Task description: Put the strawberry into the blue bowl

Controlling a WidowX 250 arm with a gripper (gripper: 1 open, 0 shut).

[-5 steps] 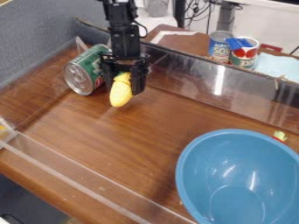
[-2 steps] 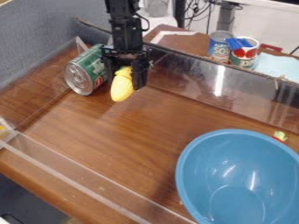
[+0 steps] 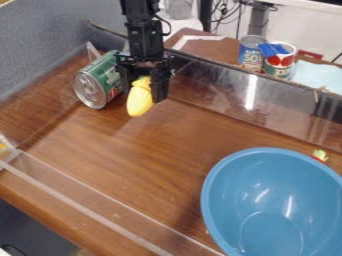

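My claw (image 3: 140, 96) pinches a yellow strawberry (image 3: 138, 99) just beside the green can (image 3: 99, 80); next, I'd carry it over the blue bowl (image 3: 274, 205).

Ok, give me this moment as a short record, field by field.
gripper: pointing steeply down, jaws shut on a yellow object
yellow object: held between the jaws, lifted off the table; its kind cannot be told
can: green can on its side, just left of the gripper
bowl: blue bowl at lower right, nothing inside
table: wooden top with clear walls around it
background: two more cans beyond the far wall
task state: nothing placed in the bowl yet
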